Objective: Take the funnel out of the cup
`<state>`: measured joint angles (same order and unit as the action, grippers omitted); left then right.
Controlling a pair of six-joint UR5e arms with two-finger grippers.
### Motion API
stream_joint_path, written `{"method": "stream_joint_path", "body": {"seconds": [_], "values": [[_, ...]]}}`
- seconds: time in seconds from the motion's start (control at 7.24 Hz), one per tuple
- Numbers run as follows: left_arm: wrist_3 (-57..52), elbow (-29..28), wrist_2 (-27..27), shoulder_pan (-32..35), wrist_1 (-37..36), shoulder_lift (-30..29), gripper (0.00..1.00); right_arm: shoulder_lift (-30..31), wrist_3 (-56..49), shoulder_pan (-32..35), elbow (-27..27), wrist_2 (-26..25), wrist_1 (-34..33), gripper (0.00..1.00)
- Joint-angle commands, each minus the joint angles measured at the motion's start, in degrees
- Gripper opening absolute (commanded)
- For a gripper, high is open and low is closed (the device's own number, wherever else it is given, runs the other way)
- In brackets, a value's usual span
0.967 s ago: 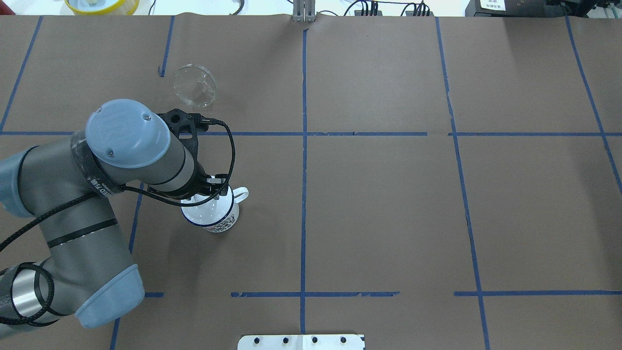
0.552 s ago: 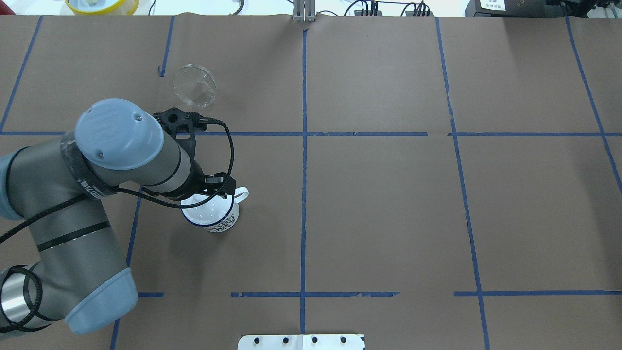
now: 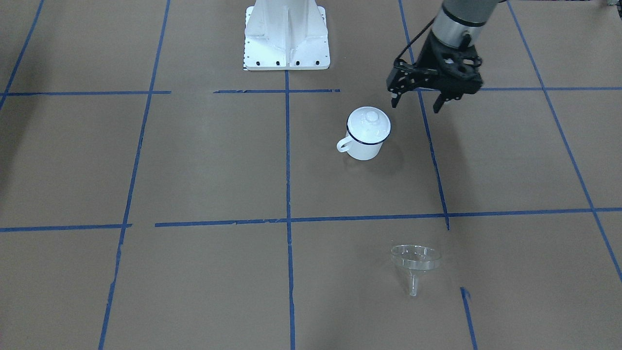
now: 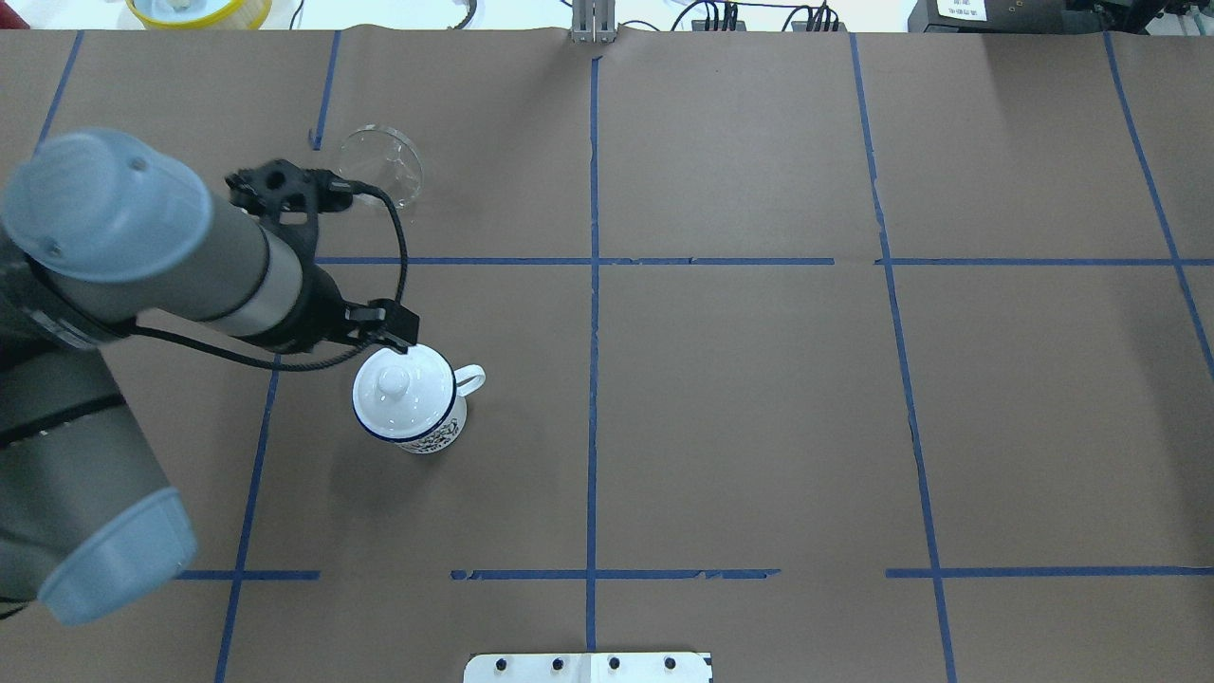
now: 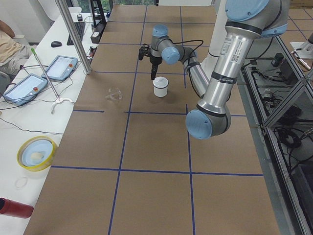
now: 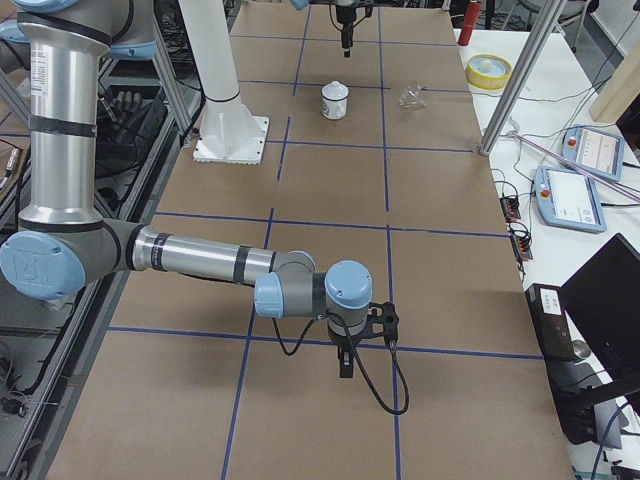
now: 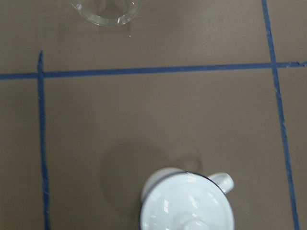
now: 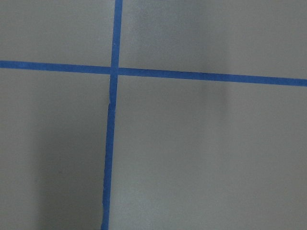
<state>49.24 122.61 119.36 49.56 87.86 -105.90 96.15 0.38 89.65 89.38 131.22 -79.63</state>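
Black left jaws hang wide apart, gripping nothing, up beside the lidded cup; right jaws, cannot tell. The funnel lies on the counter, well apart from the cup (already out!). Likely light, slick, brittle: pinch its bowl rim gently.

No text we can read for certain. White label beyond far worktop edge: print too small. Left arm, side view: lettering band on tube, illegible. Cup: dark print low on wall; letters or pattern, we cannot tell.
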Motion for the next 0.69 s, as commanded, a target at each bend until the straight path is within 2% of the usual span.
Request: {"method": "stream_joint_path", "body": {"seconds": [0.0,0.28,0.41,0.55], "values": [[-14.31,-2.88,9.36,15.41,4.51,9.53,1.0,0.0,-0.03,0.0,0.0,0.0,0.0,1.0],[-30.26,-12.08,12.72,24.05,4.43,13.85,1.0,0.0,-0.03,0.0,0.0,0.0,0.0,1.0],[-38.96,-16.91,16.3,28.79,4.51,17.35,1.0,0.0,-0.03,0.0,0.0,0.0,0.0,1.0],[-50.71,-22.62,18.6,33.8,4.6,19.74,1.0,0.0,-0.03,0.0,0.0,0.0,0.0,1.0]]}}
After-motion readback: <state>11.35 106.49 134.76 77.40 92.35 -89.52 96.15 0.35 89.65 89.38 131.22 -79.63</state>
